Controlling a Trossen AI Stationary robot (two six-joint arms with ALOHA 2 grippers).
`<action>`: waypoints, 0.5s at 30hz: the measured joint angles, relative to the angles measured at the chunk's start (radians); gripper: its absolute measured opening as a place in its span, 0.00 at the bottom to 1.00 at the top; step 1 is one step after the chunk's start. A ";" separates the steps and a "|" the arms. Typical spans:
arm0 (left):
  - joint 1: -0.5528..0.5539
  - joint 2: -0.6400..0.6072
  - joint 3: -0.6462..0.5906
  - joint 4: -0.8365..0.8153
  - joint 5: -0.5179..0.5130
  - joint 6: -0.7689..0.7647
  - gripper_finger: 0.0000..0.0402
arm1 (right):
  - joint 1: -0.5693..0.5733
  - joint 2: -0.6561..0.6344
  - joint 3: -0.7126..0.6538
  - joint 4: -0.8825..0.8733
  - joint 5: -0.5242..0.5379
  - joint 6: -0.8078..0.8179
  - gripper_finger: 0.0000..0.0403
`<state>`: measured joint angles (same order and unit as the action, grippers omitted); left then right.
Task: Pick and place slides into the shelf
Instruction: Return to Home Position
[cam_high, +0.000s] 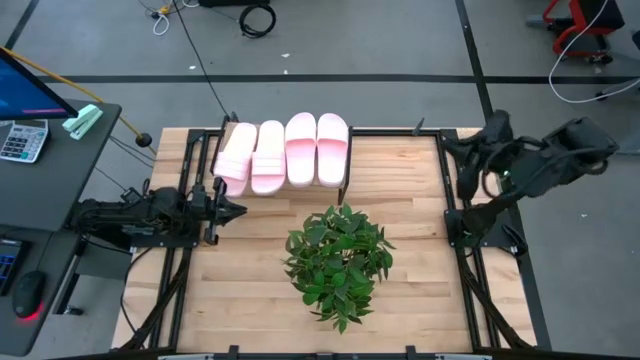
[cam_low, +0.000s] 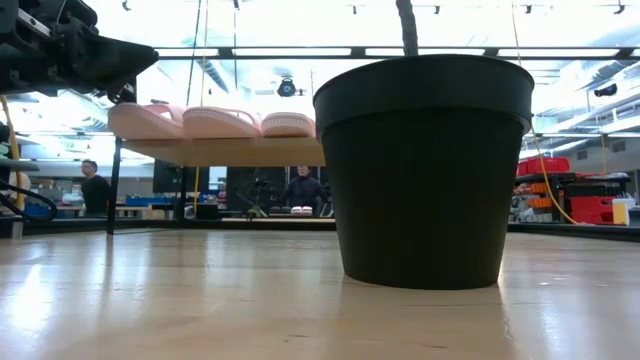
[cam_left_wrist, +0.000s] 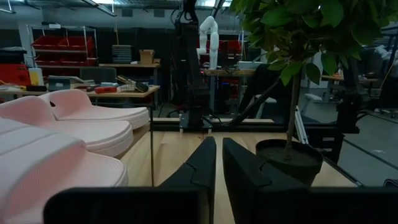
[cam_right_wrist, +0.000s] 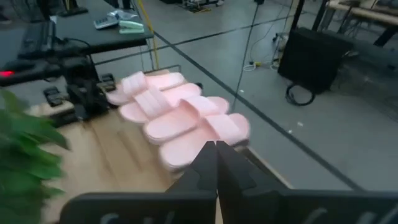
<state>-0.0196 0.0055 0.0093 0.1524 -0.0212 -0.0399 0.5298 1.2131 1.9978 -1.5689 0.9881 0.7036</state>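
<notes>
Several pale pink slides (cam_high: 285, 152) lie side by side on the shelf (cam_low: 240, 152), a light-wood board on a thin black frame at the table's far edge, left of the middle. The low view shows the slides (cam_low: 215, 122) resting sole-down on the board. My left gripper (cam_high: 238, 209) is raised at the table's left side, just near of the shelf. It points level toward the right, its fingers (cam_left_wrist: 205, 165) almost together with nothing between them. My right gripper (cam_high: 470, 165) is raised over the table's far right corner. It is shut and empty, and it points slightly down toward the slides (cam_right_wrist: 180, 118).
A leafy plant (cam_high: 338, 262) in a black pot (cam_low: 425, 170) stands in the middle of the table, near of the shelf. A dark desk (cam_high: 50, 160) with a calculator stands off the table's left side. People sit in the room beyond.
</notes>
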 joint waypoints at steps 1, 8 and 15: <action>0.000 0.000 0.000 0.000 0.000 0.000 0.08 | 0.003 -0.037 -0.041 0.002 0.002 -0.003 0.00; 0.000 0.000 0.000 0.000 0.000 0.000 0.08 | 0.054 -0.369 -0.415 0.254 -0.030 -0.131 0.00; 0.000 0.000 0.000 0.000 0.000 0.000 0.10 | 0.096 -0.752 -0.884 0.725 -0.061 -0.385 0.00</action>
<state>-0.0196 0.0055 0.0093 0.1526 -0.0212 -0.0398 0.6256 0.4611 1.1135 -0.8438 0.9266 0.3189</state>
